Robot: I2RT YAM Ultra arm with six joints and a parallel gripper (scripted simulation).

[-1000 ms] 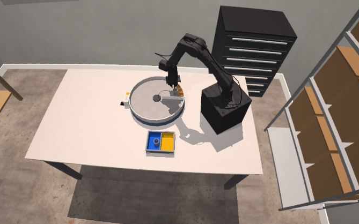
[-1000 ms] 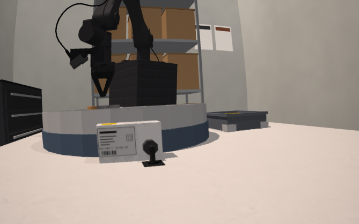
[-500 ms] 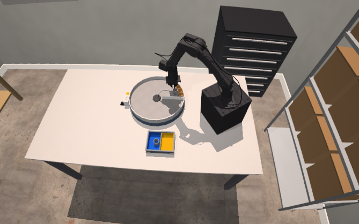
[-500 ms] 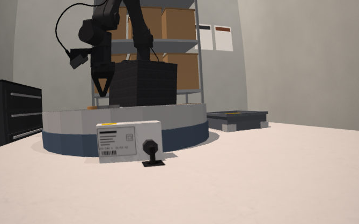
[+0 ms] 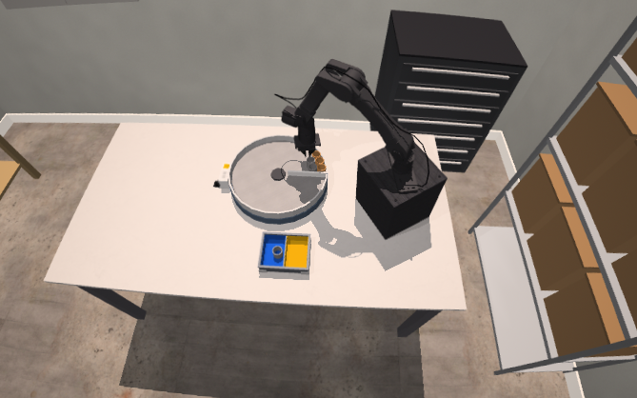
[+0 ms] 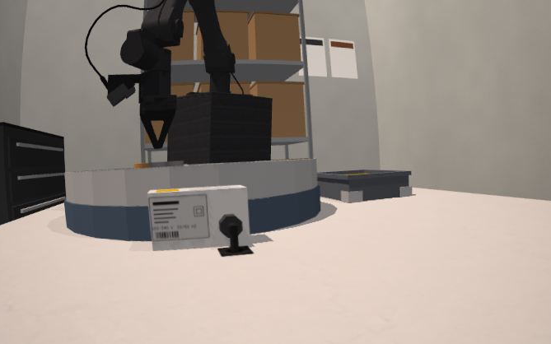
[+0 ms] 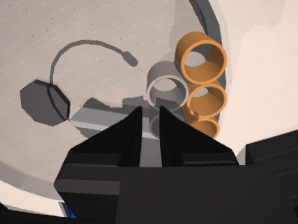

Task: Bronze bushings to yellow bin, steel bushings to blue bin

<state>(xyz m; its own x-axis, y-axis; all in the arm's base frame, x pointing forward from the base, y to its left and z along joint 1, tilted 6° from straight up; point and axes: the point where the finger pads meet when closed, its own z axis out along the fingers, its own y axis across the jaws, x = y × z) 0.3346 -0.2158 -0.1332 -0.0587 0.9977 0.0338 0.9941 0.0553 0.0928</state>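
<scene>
My gripper (image 5: pixel 308 152) (image 6: pixel 157 146) (image 7: pixel 150 113) is nearly closed, with only a narrow gap and nothing between its fingertips. It points down above the right part of the turntable (image 5: pixel 256 188) (image 6: pixel 277 179) (image 7: pixel 125 20). In the wrist view, a steel bushing (image 7: pixel 161 72) stands just beyond the fingertips, and a second steel one (image 7: pixel 159 125) is partly hidden behind them. Three bronze bushings stand in a row along the rim: one large (image 7: pixel 187 45), one in the middle (image 7: pixel 191 104), one nearer (image 7: pixel 212 121). Another steel bushing (image 5: pixel 277 255) stands in the blue bin (image 5: pixel 267 242). The yellow bin (image 5: pixel 296 251) looks empty.
A pale divider bar (image 5: pixel 306 173) (image 7: pixel 100 122) runs from near the dark hub (image 5: pixel 277 173) (image 7: pixel 45 102) to the turntable's rim, close beside the bushings. A white control box (image 5: pixel 224 172) (image 6: pixel 196 217) stands at the turntable's left. The arm's black base block (image 5: pixel 389 208) stands on the right.
</scene>
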